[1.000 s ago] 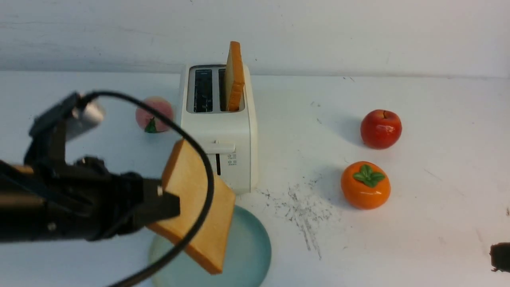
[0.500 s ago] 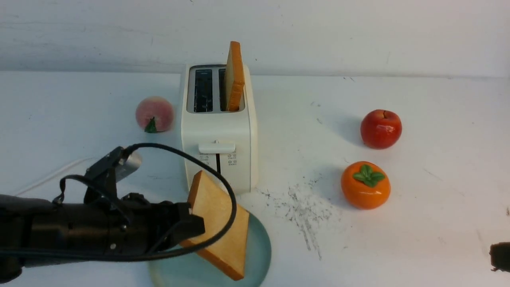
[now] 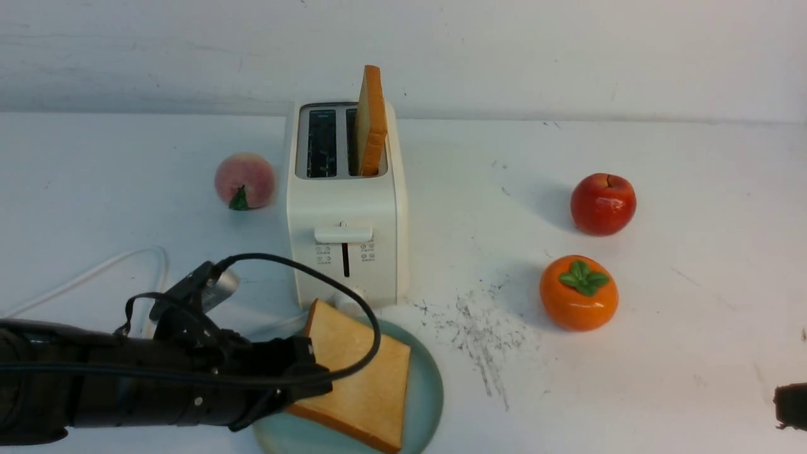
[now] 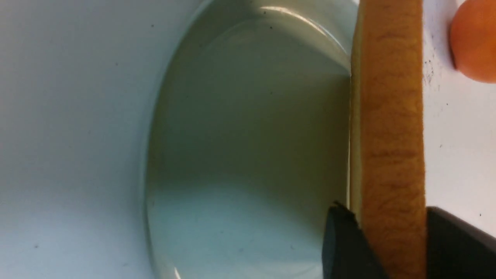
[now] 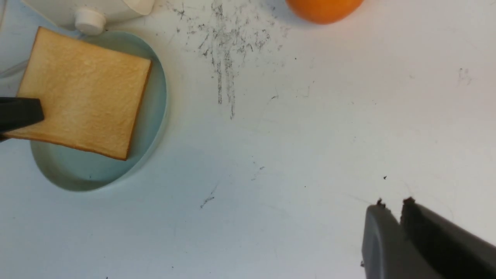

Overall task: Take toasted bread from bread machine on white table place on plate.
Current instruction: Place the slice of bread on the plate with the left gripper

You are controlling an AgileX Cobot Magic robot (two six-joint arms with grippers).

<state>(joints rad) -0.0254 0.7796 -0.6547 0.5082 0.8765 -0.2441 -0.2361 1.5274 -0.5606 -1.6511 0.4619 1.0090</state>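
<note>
My left gripper is opening around one slice of toasted bread, nearly flat and low over the pale blue-green plate; I cannot tell if it touches. In the left wrist view the fingers are opening on either side of its brown crust beside the plate. The right wrist view shows the slice over the plate. A second slice stands in the right slot of the cream bread machine. My right gripper is shut and empty above the white table.
A peach sits left of the toaster. A red apple and an orange persimmon sit at the right. Dark scratch marks lie right of the plate. The toaster's white cord runs left.
My left arm has lowered and moved right, bringing the slice from a steep tilt above the plate to nearly flat just over it. The right gripper has not moved.
</note>
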